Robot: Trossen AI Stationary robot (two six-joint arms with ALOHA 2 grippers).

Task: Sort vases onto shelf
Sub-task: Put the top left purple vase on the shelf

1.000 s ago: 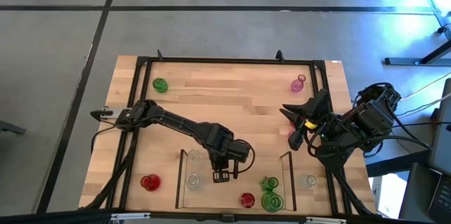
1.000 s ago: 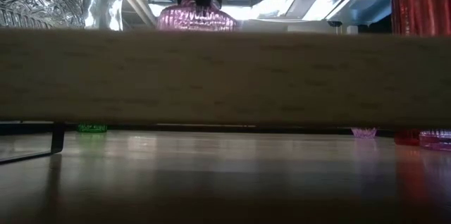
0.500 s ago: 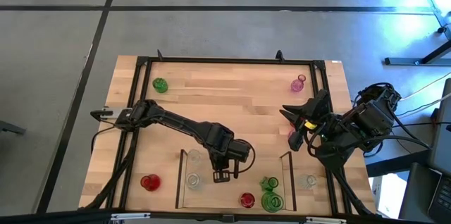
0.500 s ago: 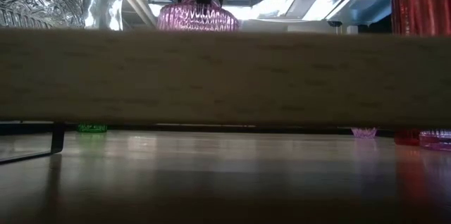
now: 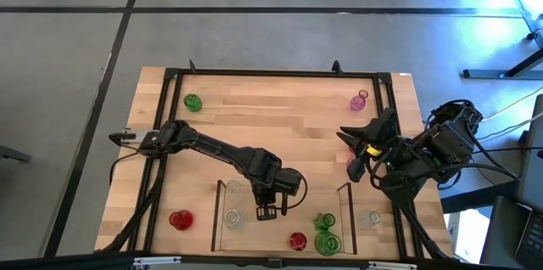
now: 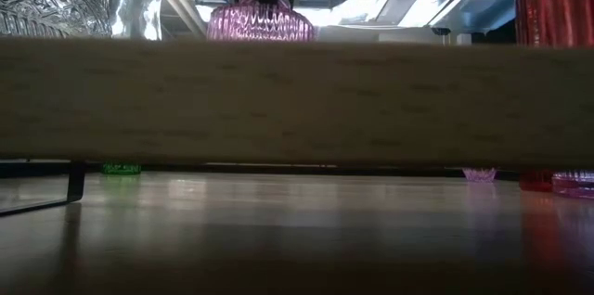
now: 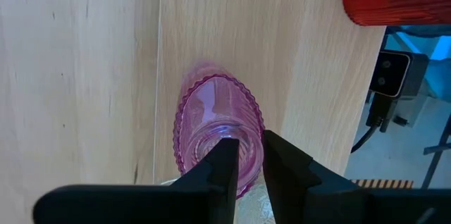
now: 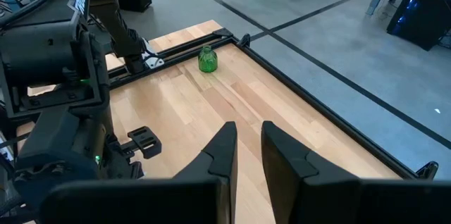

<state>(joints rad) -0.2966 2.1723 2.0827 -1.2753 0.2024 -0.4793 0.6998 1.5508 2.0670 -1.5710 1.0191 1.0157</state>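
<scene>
A pink ribbed vase [image 7: 215,122] stands upright on the shelf's light wood floor [image 5: 280,198], near the table's front edge. My left gripper [image 5: 267,210] reaches down over it and is shut on its rim. In the low view its body [image 6: 260,21] shows above the shelf board [image 6: 297,100]. Two clear vases [image 5: 232,203] stand on the shelf's left part. A red vase [image 5: 297,241] and two green vases [image 5: 326,233] stand on its right part. My right gripper [image 8: 246,139] hangs raised over the table's right side, a narrow gap between its fingers and nothing in it. My left gripper pinches the pink vase's rim between its two fingers. The fingers [image 7: 224,160] come from above, pointing steeply down. The vase stays upright below them, and its base looks set on the shelf's wood.
Loose on the table are a green vase [image 5: 193,102] at the far left, a pink vase [image 5: 360,100] at the far right, a red vase [image 5: 180,219] left of the shelf and a clear one [image 5: 372,217] right of it. A black frame [image 5: 271,73] rims the table.
</scene>
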